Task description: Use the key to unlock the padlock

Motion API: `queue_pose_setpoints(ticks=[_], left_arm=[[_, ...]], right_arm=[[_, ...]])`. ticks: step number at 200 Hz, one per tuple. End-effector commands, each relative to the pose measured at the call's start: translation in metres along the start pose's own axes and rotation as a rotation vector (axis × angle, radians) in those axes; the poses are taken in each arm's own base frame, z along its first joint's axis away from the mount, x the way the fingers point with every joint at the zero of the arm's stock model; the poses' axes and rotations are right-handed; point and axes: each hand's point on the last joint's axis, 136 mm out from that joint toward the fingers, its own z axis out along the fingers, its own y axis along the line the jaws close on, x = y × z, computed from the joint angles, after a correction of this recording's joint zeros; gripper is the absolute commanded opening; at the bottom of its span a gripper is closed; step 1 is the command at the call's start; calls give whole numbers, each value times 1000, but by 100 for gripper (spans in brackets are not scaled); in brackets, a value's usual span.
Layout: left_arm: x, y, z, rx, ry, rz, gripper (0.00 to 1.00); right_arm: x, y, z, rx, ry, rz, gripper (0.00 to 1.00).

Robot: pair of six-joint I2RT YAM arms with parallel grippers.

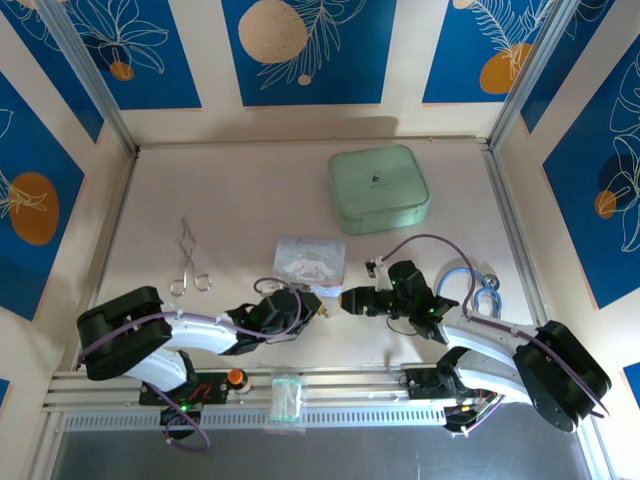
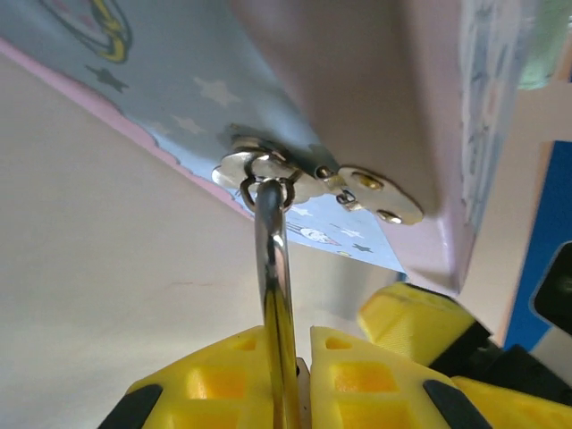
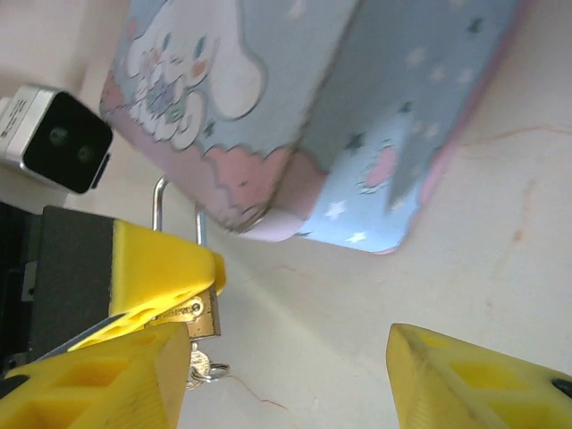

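left gripper (image 2: 299,356) clamped on padlock (image 3: 200,315) hooked through hasp (image 2: 357,189) of cartoon tin (image 1: 310,262), right gripper (image 3: 288,349) open alongside, forceps (image 1: 189,262) and green case (image 1: 378,188) well apart

You have the tin (image 1: 310,258) mid-table, the forceps (image 1: 190,262) to its left, the box (image 1: 378,188) behind it to the right, and the padlock (image 3: 200,313) at its near side.

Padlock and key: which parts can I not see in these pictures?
1. Padlock body: left wrist view, the jaws of the left gripper hide it below the shackle; right wrist view, they cover all but a brass corner.
2. Key: right wrist view, tiny, partly behind a jaw of the right gripper; whether it sits in the keyhole is unclear.
3. Top view: both too small.
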Motion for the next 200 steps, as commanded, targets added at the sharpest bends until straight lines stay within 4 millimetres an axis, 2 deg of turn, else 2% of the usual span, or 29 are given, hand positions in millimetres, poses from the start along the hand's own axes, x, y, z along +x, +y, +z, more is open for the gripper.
queue_pose_setpoints(ticks=[1, 40, 71, 102, 143, 200], left_arm=[[-1, 20, 2, -89, 28, 79, 0], [-11, 46, -3, -272, 47, 264, 0], [-25, 50, -15, -456, 44, 508, 4], [-37, 59, -25, -614, 57, 655, 7], [-44, 69, -28, -711, 60, 730, 13], [-43, 61, -27, -767, 61, 810, 16]], right_arm=[[-5, -13, -3, 102, -18, 38, 60], [0, -19, -1, 132, -1, 42, 60], [2, -22, 0, 152, 6, 47, 59], [3, -26, -1, 179, 13, 47, 59], [3, -27, -1, 187, 15, 46, 59], [2, -28, 1, 197, 29, 39, 59]])
